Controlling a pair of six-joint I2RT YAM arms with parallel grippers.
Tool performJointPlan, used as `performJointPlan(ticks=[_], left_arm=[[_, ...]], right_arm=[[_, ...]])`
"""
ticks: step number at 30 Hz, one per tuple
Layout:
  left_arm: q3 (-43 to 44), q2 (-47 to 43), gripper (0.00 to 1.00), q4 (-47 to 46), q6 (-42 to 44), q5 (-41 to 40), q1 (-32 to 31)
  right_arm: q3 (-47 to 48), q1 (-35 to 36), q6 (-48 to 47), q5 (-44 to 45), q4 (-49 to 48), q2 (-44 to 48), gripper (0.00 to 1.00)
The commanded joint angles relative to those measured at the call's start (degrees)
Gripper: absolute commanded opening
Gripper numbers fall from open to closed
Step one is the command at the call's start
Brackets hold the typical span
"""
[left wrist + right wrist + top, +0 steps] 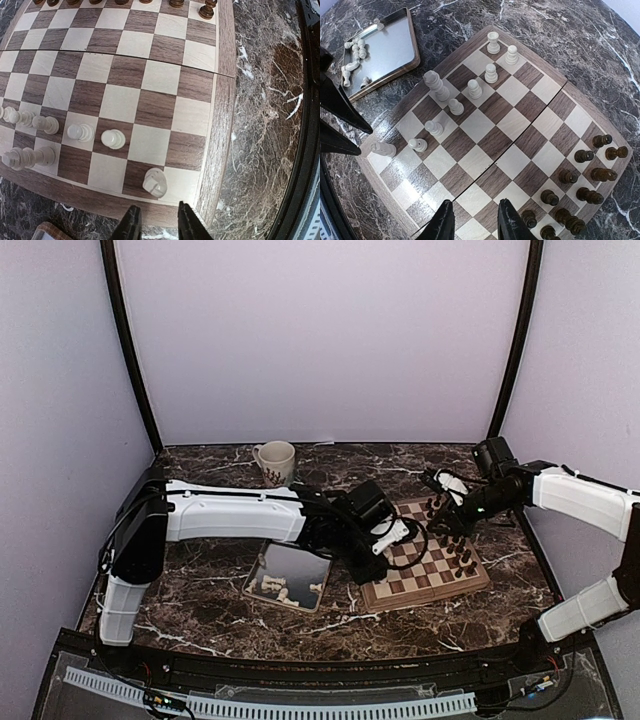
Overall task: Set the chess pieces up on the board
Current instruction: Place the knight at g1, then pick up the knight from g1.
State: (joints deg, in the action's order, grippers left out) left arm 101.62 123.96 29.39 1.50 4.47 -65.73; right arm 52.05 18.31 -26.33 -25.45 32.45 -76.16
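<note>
Nine cream-white chess pieces (474, 89) are standing at one end of the board (520, 165) as I am watching the feeds. Six pawns are lining up along the second row. A rook and one tall piece are standing in the back row behind them, and a squat piece (155, 182) is sitting near the corner. I am not making out what kind that last one is.

More white pieces are lying in the silver tray (390, 45), which is sitting on the marble table (200, 610) just beside the board's white end. The dark brown pieces (585, 195) are crowding the opposite end of the board in two rough rows.

I am seeing the left gripper (158, 206) hanging low at the board's tan border, right in front of that squat corner piece. Its fingers are standing a little apart with nothing between them, and the piece is sitting clear of both tips.

The right gripper (475, 201) is hovering above the board's squares, roughly over the seam where the two halves are meeting. Its fingers are likewise parted and are gripping nothing.

A cream mug (275, 461) is standing upright toward the back of the table, behind the tray and apart from the board.
</note>
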Motion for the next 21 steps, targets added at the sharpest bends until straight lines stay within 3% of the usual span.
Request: performJointPlan(ticks=[1, 6, 10, 21], left_arm=[[3.3, -0.87, 0.3, 2.01, -0.18, 0.95, -0.01], [1.56, -6.27, 0.32, 1.58, -0.07, -0.93, 0.07], [-4.33, -13.23, 0.38, 0.05, 0.52, -4.33, 1.77], [-16.53, -24.46, 0.44, -2.3, -3.55, -10.75, 16.77]], right_arm=[[1.12, -0.26, -1.21, -3.01, 0.94, 0.57, 0.31], [3.63, 0.48, -5.59, -7.87, 5.96, 0.4, 0.33], [4.77, 4.43, -9.44, -6.18, 8.6, 0.38, 0.35], [8.06, 18.08, -11.21, 1.38, 10.72, -6.76, 0.36]])
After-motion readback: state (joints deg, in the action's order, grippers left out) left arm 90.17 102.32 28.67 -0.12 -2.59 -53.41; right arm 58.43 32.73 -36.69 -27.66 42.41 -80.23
